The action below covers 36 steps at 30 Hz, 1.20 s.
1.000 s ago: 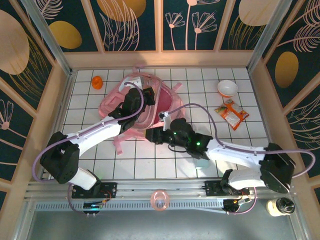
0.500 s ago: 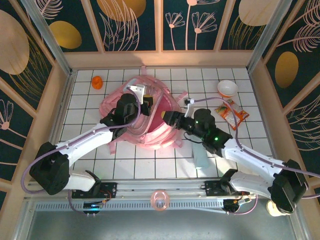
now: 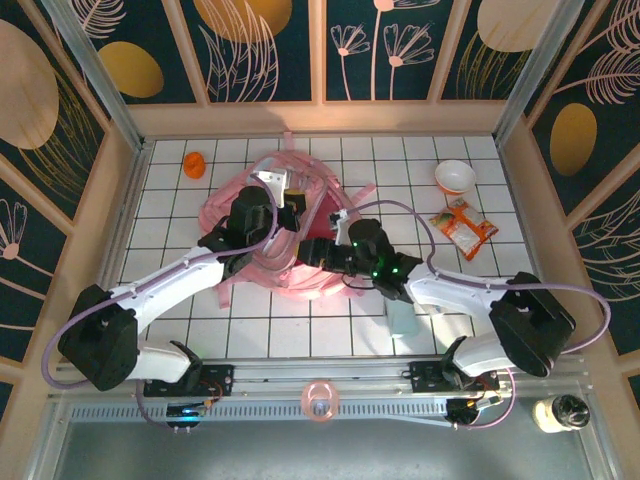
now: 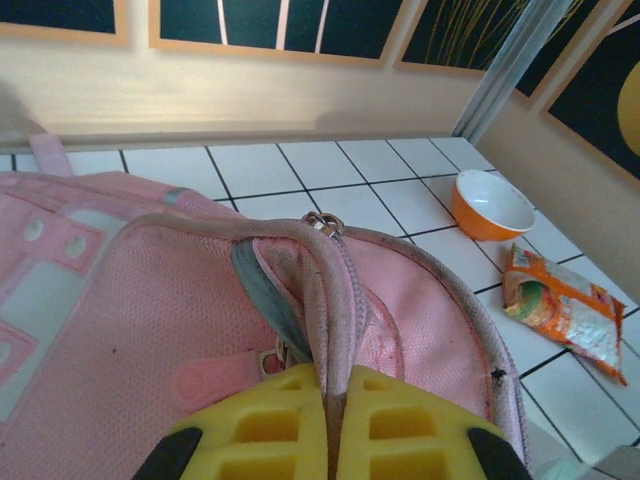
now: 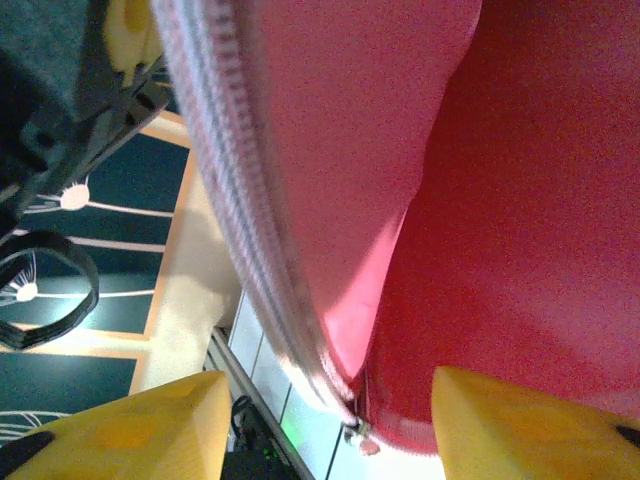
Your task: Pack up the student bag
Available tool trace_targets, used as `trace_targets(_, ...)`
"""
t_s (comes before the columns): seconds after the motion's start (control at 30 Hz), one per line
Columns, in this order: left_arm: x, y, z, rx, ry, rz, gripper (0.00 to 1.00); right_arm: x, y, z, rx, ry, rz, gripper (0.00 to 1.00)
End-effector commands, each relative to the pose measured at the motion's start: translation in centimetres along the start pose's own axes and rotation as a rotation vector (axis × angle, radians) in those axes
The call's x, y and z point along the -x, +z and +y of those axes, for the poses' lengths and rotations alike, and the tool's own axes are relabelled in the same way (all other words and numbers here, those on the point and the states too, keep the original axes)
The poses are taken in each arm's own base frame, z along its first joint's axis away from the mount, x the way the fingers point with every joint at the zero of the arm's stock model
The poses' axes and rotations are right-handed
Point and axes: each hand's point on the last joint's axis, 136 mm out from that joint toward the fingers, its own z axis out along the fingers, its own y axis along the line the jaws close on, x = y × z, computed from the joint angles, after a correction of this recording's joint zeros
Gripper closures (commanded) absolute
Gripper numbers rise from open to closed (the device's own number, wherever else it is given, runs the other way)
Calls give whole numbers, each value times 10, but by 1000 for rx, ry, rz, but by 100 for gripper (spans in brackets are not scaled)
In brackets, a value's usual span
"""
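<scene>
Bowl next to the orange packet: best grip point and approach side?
Pinch the rim of the bowl from straight above, one finger inside and one outside. It sits upright, mouth up, thin-walled and apparently empty. Probably best to take the rim's left side, since the orange packet lies close on its near side.

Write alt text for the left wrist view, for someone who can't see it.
The left gripper is shut on the zippered opening rim of the pink student bag, pinching the fabric between its yellow fingers. Beyond the bag, on the white tiled table, sit an orange bowl and an orange snack packet.
</scene>
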Motion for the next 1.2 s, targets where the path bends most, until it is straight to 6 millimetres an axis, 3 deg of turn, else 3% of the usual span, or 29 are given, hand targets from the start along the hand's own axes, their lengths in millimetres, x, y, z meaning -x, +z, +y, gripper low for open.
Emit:
trace_targets(0.0,56,-6,-36,-156,-58,-159,100,21,7,15,60,0,-67,55)
trace_targets(0.13,49,-5,-37,-164,-56,-122,100,27,10,20,87,-6,-83,85)
trace_targets(0.23,47,-9,-34,-140,-41,-105,96,32,7,22,84,-20,-109,91)
trace_targets(0.3,46,-14,-31,-125,-35,-98,84,36,3,26,91,-32,-131,95)
trace_targets(0.37,43,-22,-26,-102,-40,-88,66,42,0,32,100,-46,-152,100)
trace_targets(0.43,39,-30,-21,-77,-52,-72,47,47,-3,37,108,-56,-169,100)
trace_targets(0.5,31,-41,-13,-48,-69,-50,36,52,-6,44,125,-70,-184,100)
trace_targets(0.63,4,-68,-4,-40,-136,-6,35,63,-14,56,148,-100,-218,100)
trace_targets(0.97,-104,-107,-11,-234,-347,210,43,70,-10,65,147,-115,-206,100)
trace_targets(1.17,-116,-115,-9,-262,-342,205,43,71,-9,66,153,-115,-208,100)
